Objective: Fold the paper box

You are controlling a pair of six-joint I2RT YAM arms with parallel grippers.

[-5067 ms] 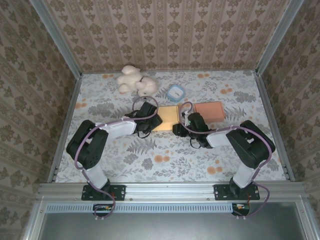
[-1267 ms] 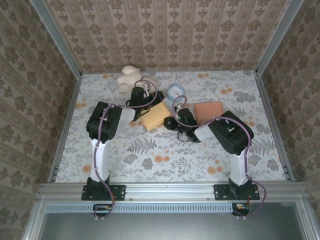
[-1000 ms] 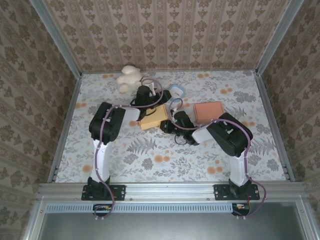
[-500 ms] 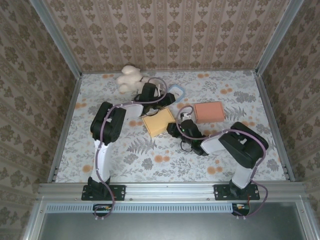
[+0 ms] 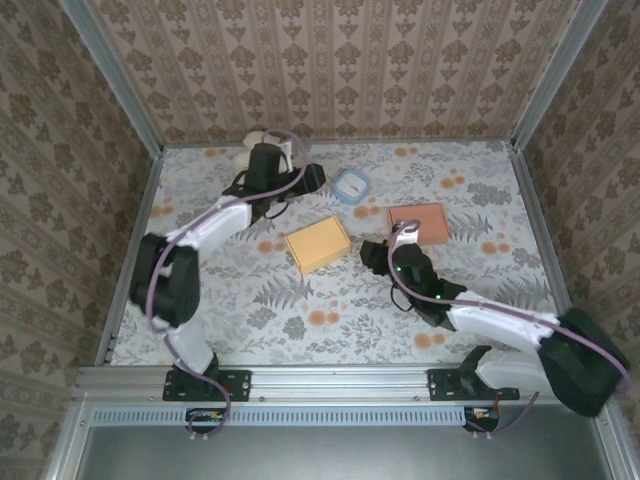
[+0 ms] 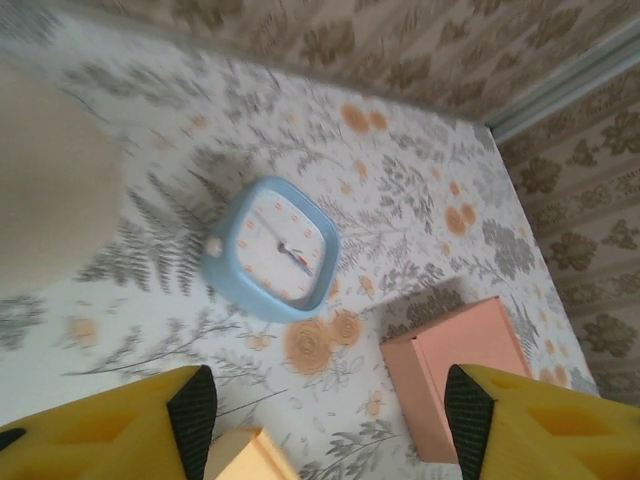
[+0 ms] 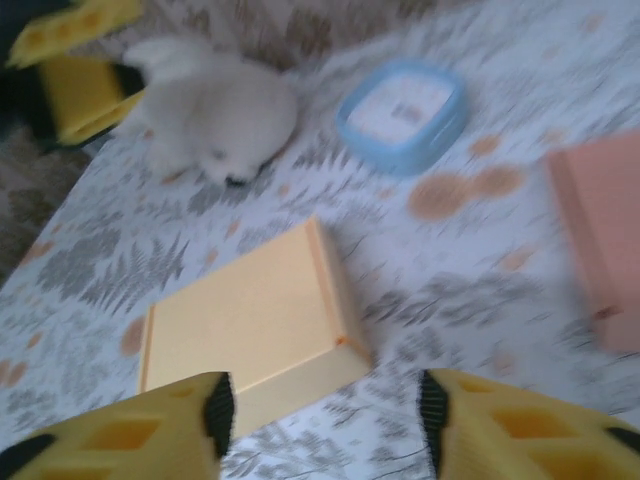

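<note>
The yellow paper box (image 5: 318,245) lies closed and flat in the middle of the table, with neither gripper touching it. My left gripper (image 5: 308,179) hovers behind it near the blue clock, open and empty. In the left wrist view its jaws (image 6: 330,420) stand wide apart above one corner of the yellow box (image 6: 245,456). My right gripper (image 5: 374,255) sits just right of the box, open. In the right wrist view the box (image 7: 250,315) lies just ahead of the spread, empty gripper (image 7: 325,410).
A closed pink box (image 5: 418,220) lies at the right rear, close to the right gripper. A blue square clock (image 5: 350,186) sits behind the yellow box. A white plush toy (image 5: 252,143) is at the back left, partly behind the left arm.
Both grippers have drawn away from the yellow box, the left toward the back, the right up and to the right. The right jaws have opened. The box now lies free.
</note>
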